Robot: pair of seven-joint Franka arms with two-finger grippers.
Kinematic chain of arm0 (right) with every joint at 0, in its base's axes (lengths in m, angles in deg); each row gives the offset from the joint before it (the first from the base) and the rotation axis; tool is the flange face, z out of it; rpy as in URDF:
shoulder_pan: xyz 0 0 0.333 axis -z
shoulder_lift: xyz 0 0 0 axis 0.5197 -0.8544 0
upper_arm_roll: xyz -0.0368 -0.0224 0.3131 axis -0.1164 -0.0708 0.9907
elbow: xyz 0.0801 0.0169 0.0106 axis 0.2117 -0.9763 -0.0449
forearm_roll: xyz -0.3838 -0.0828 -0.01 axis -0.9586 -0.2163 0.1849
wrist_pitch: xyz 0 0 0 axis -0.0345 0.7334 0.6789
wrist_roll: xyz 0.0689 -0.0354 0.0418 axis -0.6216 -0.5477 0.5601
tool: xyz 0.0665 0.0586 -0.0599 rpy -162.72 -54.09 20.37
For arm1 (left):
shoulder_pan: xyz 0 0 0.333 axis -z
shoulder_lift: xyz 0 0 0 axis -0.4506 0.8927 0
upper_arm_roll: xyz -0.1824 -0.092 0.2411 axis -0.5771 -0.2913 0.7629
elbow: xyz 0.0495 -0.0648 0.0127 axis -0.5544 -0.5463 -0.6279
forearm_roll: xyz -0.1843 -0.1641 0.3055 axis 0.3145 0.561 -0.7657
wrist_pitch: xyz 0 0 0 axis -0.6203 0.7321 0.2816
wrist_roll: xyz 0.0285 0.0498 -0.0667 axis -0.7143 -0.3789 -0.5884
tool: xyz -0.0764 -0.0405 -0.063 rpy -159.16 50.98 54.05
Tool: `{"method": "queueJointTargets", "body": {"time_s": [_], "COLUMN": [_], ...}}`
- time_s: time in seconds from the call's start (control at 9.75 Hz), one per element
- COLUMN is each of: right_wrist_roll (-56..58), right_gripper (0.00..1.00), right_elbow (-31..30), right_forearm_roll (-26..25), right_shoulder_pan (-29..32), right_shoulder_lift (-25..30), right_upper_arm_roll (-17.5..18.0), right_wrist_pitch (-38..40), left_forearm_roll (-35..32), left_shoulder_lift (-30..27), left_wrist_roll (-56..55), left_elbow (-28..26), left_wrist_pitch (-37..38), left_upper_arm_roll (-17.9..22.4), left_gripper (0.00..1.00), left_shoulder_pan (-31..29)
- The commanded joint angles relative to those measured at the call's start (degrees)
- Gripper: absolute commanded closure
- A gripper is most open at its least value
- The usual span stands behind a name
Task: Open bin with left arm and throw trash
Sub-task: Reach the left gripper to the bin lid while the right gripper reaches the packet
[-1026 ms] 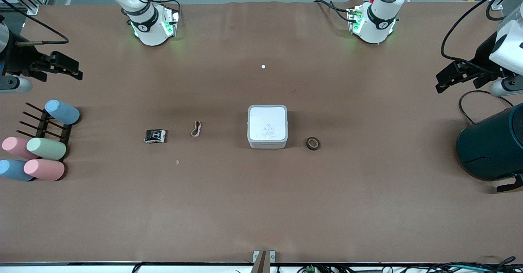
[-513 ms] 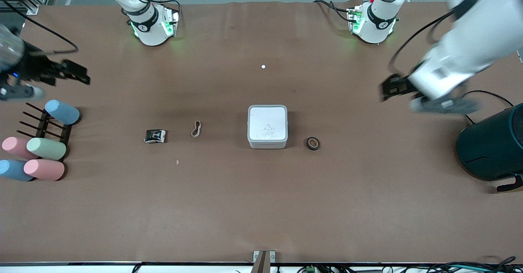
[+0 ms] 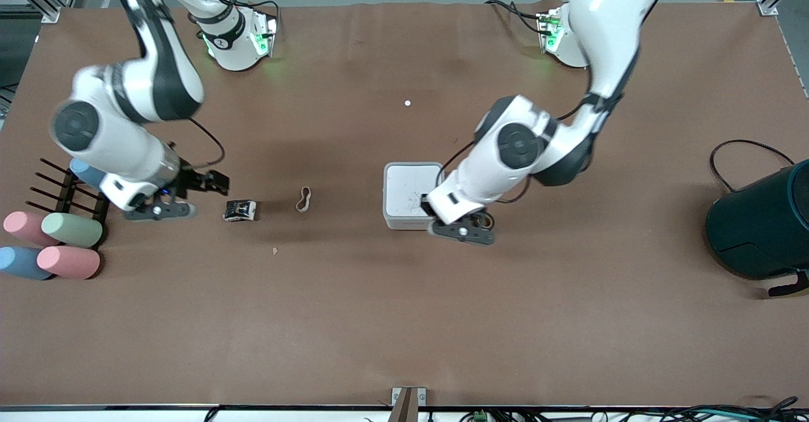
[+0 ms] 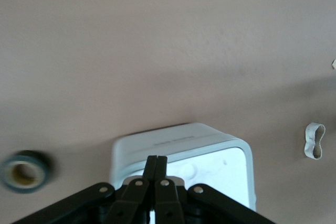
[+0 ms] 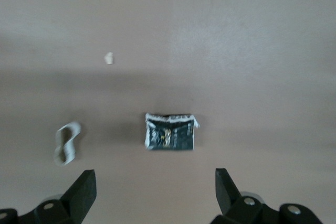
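The white bin (image 3: 404, 185) stands mid-table with its lid down; it also shows in the left wrist view (image 4: 184, 142). My left gripper (image 3: 428, 209) is shut and empty, with its tips (image 4: 156, 159) over the lid's edge at the corner toward the tape. The black tape roll (image 3: 486, 219) lies beside the bin, partly hidden by my left hand; it is clearer in the left wrist view (image 4: 23, 170). My right gripper (image 3: 215, 183) is open (image 5: 155, 179), close to the crumpled wrapper (image 3: 240, 210) (image 5: 169, 132). The beige rubber band (image 3: 304, 199) (image 5: 65, 144) lies between wrapper and bin.
Pastel cups lie on and round a black rack (image 3: 63, 198) at the right arm's end. A large dark teal cylinder (image 3: 758, 223) stands at the left arm's end. A small paper scrap (image 3: 275, 251) lies nearer the front camera than the wrapper.
Both arms swung in from the table's ends. The left gripper came to the bin's corner. The right gripper came down beside the wrapper. Bin and trash have not moved.
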Motion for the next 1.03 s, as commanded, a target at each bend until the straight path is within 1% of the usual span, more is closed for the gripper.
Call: {"method": "queueJointTargets", "body": {"time_s": [0.0, 0.21, 0.41, 0.62, 0.72, 0.92], "right_wrist_roll": [0.4, 4.0, 4.5, 5.8, 6.9, 6.9], "right_gripper": [0.0, 0.0, 0.0, 0.0, 0.0, 0.0], "right_elbow": [-3.8, -4.1, -5.1, -5.4, -6.1, -6.7], "right_forearm_roll": [-0.1, -0.3, -0.3, -0.5, -0.5, -0.5], "right_shoulder_pan": [-0.7, -0.8, -0.7, -1.0, -0.7, -0.2], "right_shoulder_lift": [-4.5, -7.1, -11.4, -12.3, -12.3, -12.9], "right_upper_arm_roll": [0.0, -0.1, -0.1, -0.2, -0.3, -0.3], "right_wrist_pitch": [-9.7, -14.2, -21.3, -21.0, -20.9, -20.0], "left_forearm_roll": [0.1, 0.1, -0.1, -0.2, -0.3, -0.6], "left_shoulder_lift": [1.7, 2.8, 4.3, 4.3, 3.2, -2.9], "left_wrist_roll": [-3.3, -4.6, -4.8, -4.8, -5.7, -6.7], "left_elbow": [1.9, 1.6, 0.4, -0.6, -0.6, 0.3], "left_wrist_pitch": [-1.1, -2.3, -4.5, -4.6, -3.1, 8.0], "left_upper_arm_roll": [0.3, 0.3, 0.3, 0.5, 0.7, 0.9], "left_gripper": [1.0, 1.0, 1.0, 1.0, 1.0, 1.0], "left_shoulder_pan": [2.8, 2.9, 2.9, 2.8, 2.3, 0.1]}}
